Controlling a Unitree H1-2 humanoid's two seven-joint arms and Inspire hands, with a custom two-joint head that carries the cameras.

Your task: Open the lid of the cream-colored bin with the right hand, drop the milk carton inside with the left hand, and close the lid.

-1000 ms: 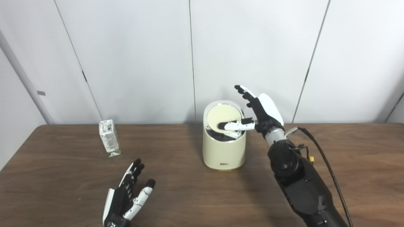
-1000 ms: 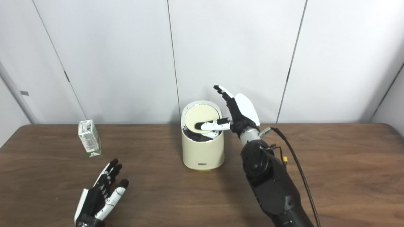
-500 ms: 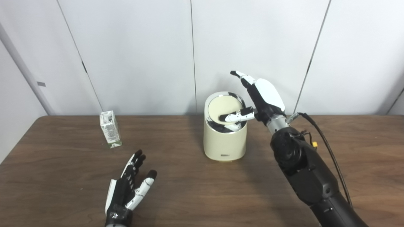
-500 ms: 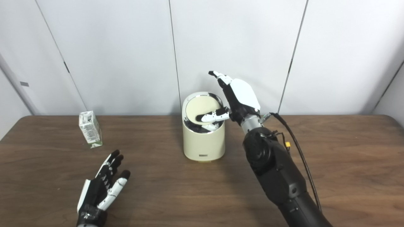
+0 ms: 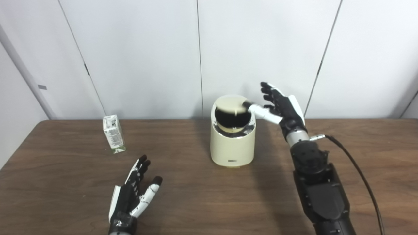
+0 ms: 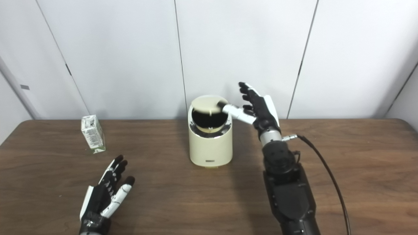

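**Brown wooden table with two things resting on it**

A dark brown wood-grain table (image 5: 202,195) fills the lower half of both views, its far edge running along the white panelled wall (image 5: 147,49). On it, about mid-width and toward the back, stands the cream-colored bin (image 5: 232,148), upright, a small label low on its front. Well to the left of it, near the far edge, the milk carton (image 5: 113,133) stands upright, white and green, with nothing touching it. At the near left, the left hand (image 5: 132,197) hovers low over the wood, fingers spread apart and holding nothing, well apart from both carton and bin
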